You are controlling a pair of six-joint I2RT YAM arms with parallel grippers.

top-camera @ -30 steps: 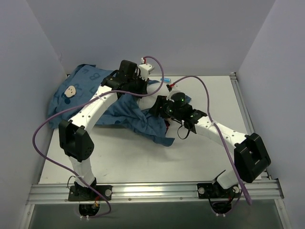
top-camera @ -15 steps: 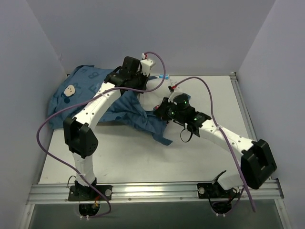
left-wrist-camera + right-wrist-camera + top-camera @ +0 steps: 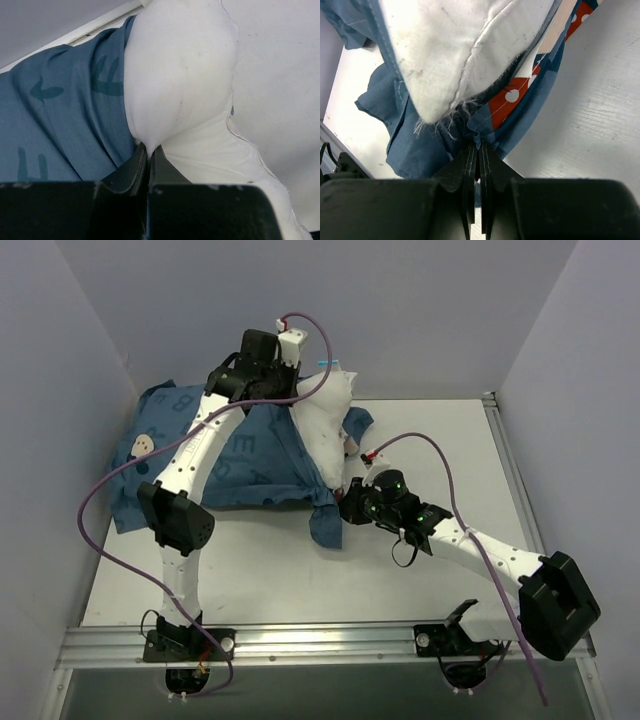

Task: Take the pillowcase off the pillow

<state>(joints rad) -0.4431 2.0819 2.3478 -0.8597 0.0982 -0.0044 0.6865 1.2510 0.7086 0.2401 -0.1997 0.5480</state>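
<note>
The blue pillowcase (image 3: pixel 230 465) with darker letters lies across the left half of the table. The white pillow (image 3: pixel 325 425) sticks out of its right end, one corner raised at the back. My left gripper (image 3: pixel 295 390) is shut on the pillow (image 3: pixel 180 80), pinching its white fabric, with the pillowcase (image 3: pixel 60 120) to its left. My right gripper (image 3: pixel 345 508) is shut on the hem of the pillowcase (image 3: pixel 495 132) at the open end, just below the pillow's frayed corner (image 3: pixel 450 55). A red-and-cream print (image 3: pixel 512 97) shows on the fabric there.
Grey walls close in the left, back and right sides. The table's (image 3: pixel 440 440) right half is bare white. Purple cables loop from both arms. A metal rail (image 3: pixel 320 640) runs along the near edge.
My left gripper has lifted and pulled the pillow up and back, baring its white end from the pillowcase. My right gripper has moved nearer and shut on the hem, and the case has spread out flatter.
</note>
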